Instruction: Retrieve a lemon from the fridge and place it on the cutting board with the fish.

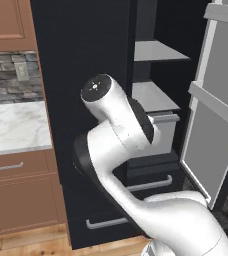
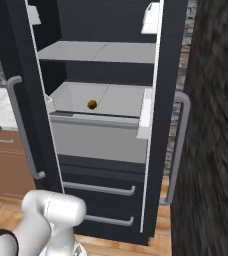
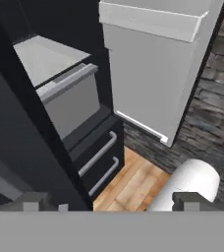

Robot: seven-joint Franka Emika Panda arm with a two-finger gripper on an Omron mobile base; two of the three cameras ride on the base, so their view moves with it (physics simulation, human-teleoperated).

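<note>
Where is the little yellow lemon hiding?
In the right base view, the lemon sits inside the open fridge, on the lower grey-white shelf, left of its middle and just above the pale drawer.

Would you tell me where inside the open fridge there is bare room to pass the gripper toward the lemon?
In the fridge, the middle shelf is bare all around the lemon, out to its side walls. The upper shelf is bare too. It is tightest at the shelf's raised front lip, with the white drawer under it.
</note>
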